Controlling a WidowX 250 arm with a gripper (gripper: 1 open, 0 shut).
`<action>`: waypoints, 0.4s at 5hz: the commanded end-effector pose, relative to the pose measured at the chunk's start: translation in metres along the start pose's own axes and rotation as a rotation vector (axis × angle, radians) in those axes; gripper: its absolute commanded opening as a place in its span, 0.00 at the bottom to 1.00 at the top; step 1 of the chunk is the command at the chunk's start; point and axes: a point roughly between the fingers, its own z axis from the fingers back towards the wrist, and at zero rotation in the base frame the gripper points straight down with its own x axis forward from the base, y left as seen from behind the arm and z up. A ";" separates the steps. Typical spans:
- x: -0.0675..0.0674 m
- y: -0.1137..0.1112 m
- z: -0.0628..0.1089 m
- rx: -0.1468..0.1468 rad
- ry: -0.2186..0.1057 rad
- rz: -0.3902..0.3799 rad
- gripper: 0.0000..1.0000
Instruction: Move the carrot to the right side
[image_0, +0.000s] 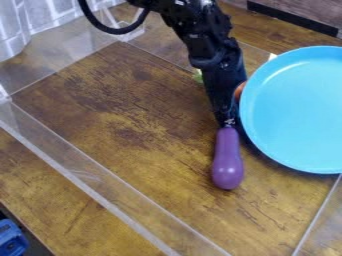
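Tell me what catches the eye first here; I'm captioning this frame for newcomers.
A big light-blue plate fills the right edge of the wooden table. A black robot arm reaches down from the top, its pincer low beside the plate's left rim. A purple eggplant lies just below it.

Worn wooden tabletop (107, 110), clear plastic barrier (94, 190) along its edge

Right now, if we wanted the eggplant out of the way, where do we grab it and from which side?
Probably the eggplant at mid-body, from straight above, closing across its width. It lies flat on the table, long and slim. Its thin end is crowded by the claw and the plate rim, and the fat end looks round and slippery.
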 end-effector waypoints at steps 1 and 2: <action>0.014 0.017 0.019 0.021 -0.024 -0.027 0.00; 0.009 0.019 0.017 0.014 -0.025 -0.038 0.00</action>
